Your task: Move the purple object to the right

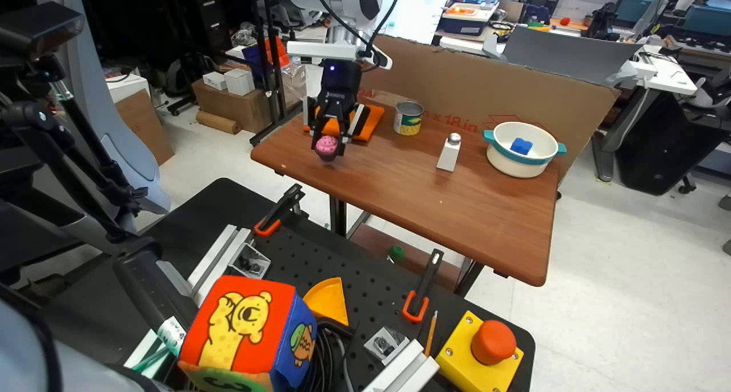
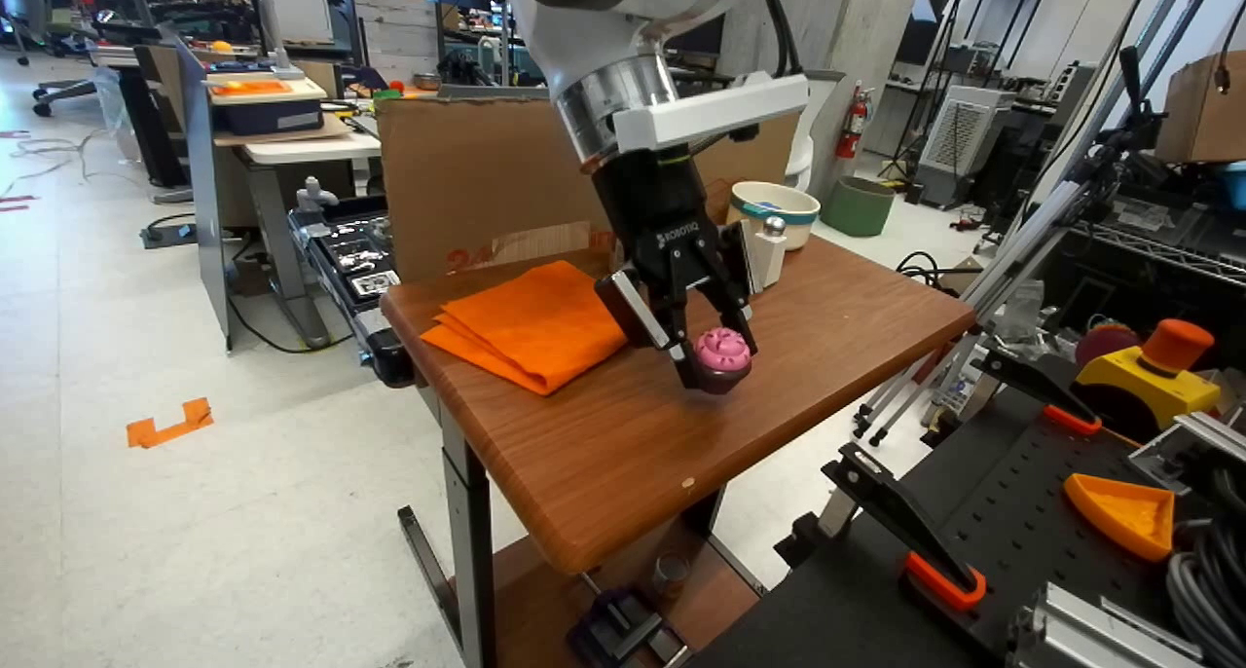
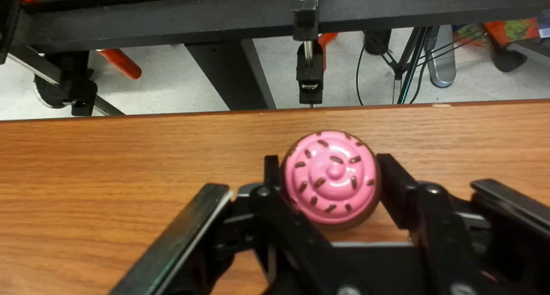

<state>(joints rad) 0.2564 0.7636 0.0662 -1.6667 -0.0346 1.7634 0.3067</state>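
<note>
The purple object (image 1: 326, 146) is a small toy cupcake with a pink swirled top, brown sprinkles and a dark brown base. It is held upright between the fingers of my gripper (image 1: 329, 142), near the table's front edge at the end by the orange cloth. In an exterior view, the object (image 2: 723, 352) and gripper (image 2: 718, 356) look just above the tabletop; I cannot tell whether the base touches it. In the wrist view, the object (image 3: 333, 179) sits between both black fingertips of the gripper (image 3: 330, 176), which press its sides.
On the wooden table (image 1: 400, 175) are a folded orange cloth (image 2: 535, 322), a can (image 1: 409, 118), a white shaker (image 1: 449, 153) and a white and teal pot (image 1: 517, 152) with a blue piece (image 1: 521, 146) inside. A cardboard wall (image 1: 457, 83) stands behind.
</note>
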